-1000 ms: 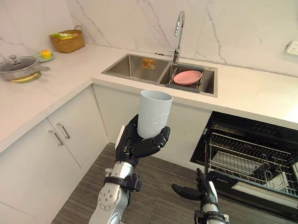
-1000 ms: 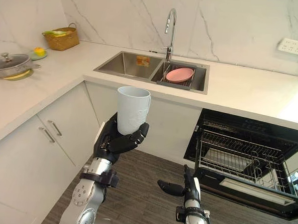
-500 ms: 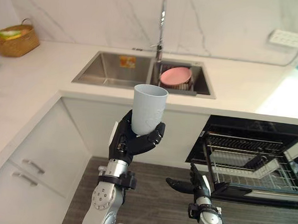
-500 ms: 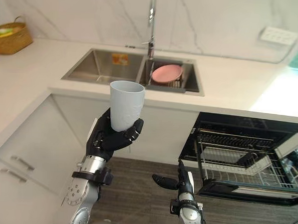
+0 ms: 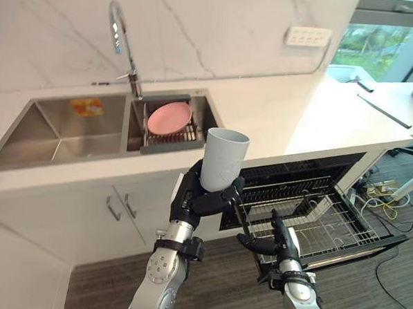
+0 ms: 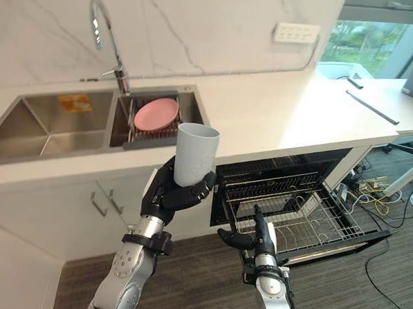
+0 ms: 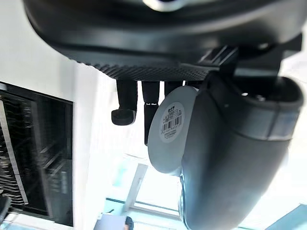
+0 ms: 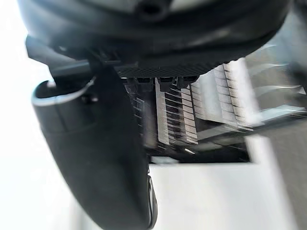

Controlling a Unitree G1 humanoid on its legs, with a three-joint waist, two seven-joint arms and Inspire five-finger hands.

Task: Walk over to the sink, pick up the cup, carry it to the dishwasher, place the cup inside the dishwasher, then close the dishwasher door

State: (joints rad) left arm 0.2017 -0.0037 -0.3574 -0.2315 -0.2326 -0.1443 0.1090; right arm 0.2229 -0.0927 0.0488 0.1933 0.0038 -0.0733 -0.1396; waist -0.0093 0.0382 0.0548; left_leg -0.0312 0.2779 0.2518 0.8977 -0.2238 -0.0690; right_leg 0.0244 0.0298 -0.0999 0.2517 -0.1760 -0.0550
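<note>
A long white bench (image 5: 284,117) runs across the kitchen, with a steel double sink (image 5: 55,129) set into it at the robot's left. A pink plate (image 5: 170,116) lies in the sink's nearer basin. Below the bench, at the robot's right, the dishwasher (image 5: 295,176) stands open, its wire rack (image 5: 335,216) pulled out over the lowered door.

A pale grey cup (image 5: 223,159) is held upright in the air in front of the bench edge, just left of the dishwasher opening. The left hand (image 5: 197,199) has its fingers and thumb curled round the cup's lower part only. The right hand (image 5: 279,247) hangs lower, fingers straight and holding nothing, between the cup and the rack.

Likely risks, largest first:
- Closing the door with the rack out would jam it.
- The cup's tall upper part could strike the bench edge on the way down.
- The empty right hand sits in the cup's path.
- The low grip could let the cup tip during a quick swing.
</note>
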